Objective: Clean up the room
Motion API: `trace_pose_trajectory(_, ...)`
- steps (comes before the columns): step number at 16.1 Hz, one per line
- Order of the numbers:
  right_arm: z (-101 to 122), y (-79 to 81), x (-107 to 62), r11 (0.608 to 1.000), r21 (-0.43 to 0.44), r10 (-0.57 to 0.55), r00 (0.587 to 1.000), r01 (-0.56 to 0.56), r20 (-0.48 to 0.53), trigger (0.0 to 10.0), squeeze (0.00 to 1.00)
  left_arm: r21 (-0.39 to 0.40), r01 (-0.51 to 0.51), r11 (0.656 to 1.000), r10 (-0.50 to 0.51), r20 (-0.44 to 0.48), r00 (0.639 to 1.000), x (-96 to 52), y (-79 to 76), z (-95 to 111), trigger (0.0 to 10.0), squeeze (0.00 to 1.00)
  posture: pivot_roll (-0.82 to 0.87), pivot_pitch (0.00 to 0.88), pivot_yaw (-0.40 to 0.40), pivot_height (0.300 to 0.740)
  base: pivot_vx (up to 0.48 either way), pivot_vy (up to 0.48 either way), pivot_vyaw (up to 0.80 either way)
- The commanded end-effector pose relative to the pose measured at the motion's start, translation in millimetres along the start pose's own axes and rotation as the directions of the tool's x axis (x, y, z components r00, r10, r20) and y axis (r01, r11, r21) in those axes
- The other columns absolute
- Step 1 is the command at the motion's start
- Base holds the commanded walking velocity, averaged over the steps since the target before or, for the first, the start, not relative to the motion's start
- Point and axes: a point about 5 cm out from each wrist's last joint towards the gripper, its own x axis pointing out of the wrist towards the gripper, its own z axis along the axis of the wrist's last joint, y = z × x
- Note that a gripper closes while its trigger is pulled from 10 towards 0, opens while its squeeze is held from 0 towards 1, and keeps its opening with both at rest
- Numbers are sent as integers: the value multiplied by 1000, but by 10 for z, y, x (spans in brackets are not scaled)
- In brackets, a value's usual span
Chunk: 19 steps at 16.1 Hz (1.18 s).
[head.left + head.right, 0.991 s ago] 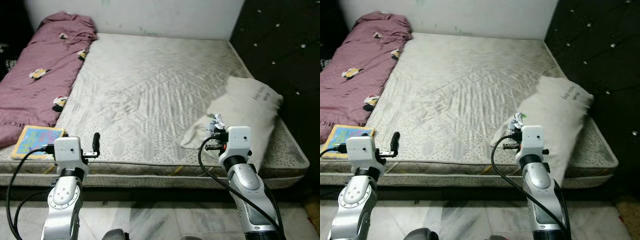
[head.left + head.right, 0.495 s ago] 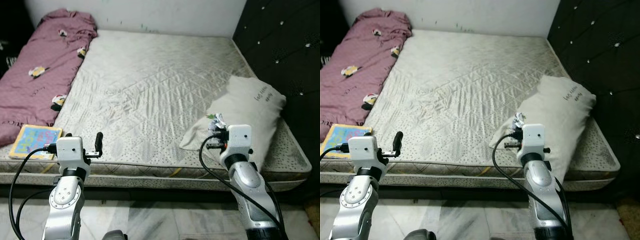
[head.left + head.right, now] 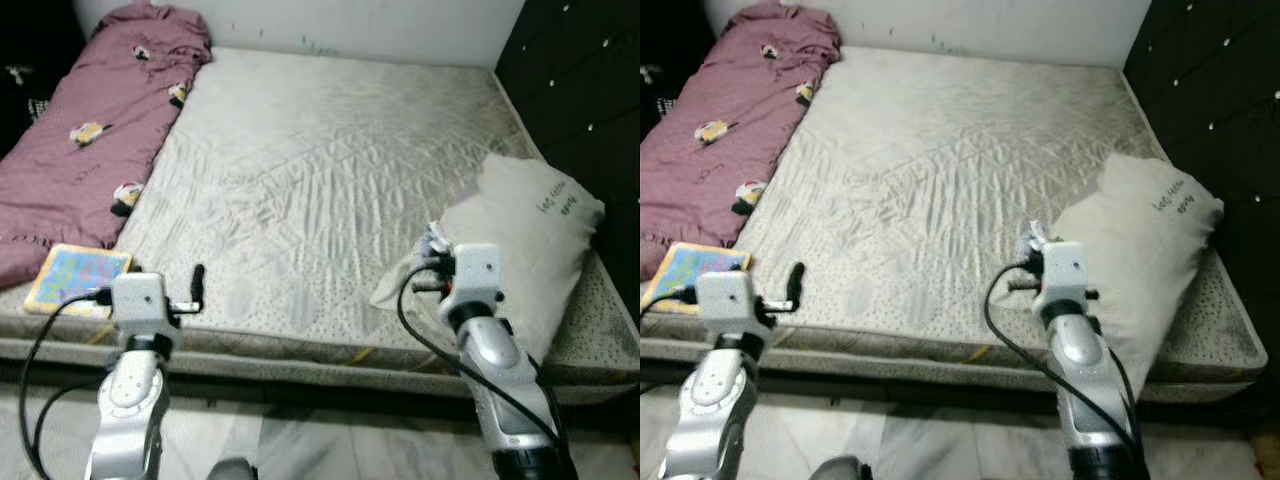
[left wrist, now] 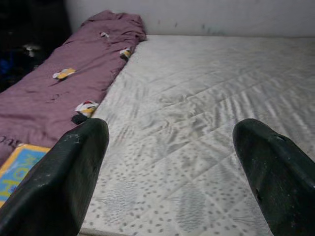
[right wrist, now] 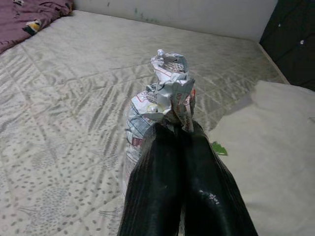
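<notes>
My right gripper (image 5: 177, 132) is shut on a crumpled silver wrapper (image 5: 165, 98), held above the mattress (image 3: 330, 180) near its front right, just left of the pillow (image 3: 530, 240). In the left eye view the crumpled wrapper (image 3: 435, 242) shows ahead of the right wrist. My left gripper (image 4: 172, 162) stands open with nothing between its fingers, over the mattress's front left edge; one black finger (image 3: 198, 282) shows in the left eye view.
A maroon blanket (image 3: 90, 140) lies along the bed's left side. A colourful book (image 3: 78, 278) sits at the front left corner. A dark padded wall (image 3: 590, 80) stands to the right. Marble floor (image 3: 330, 450) lies before the bed.
The camera has shifted, so the bed sits further right and nearer in the picture. Both grippers keep their hold and pose; the wrapper stays in the right one.
</notes>
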Motion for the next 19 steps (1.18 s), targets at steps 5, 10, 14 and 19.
trace_pose_trajectory(5,6,-21,4,1000,0,-11,1000,11,2,10000,0,0,18,1000,-18,5,1000,-10,2,15,10000,0,19,78,-34,740,341,0,0)
trace_pose_trajectory(10,4,-22,8,1000,-2,-14,1000,14,1,10000,0,4,18,1000,-18,3,1000,-8,7,15,10000,0,21,79,-34,740,349,0,0)
trace_pose_trajectory(14,-7,-31,9,1000,-3,-19,1000,19,-2,10000,0,33,-14,999,14,-4,1000,-8,30,7,10000,0,26,74,-32,740,154,0,0)
trace_pose_trajectory(19,-20,-22,28,1000,5,-19,1000,19,-4,10000,0,-19,-35,999,34,-26,999,-10,47,-28,10000,0,33,67,-30,740,0,288,-80)
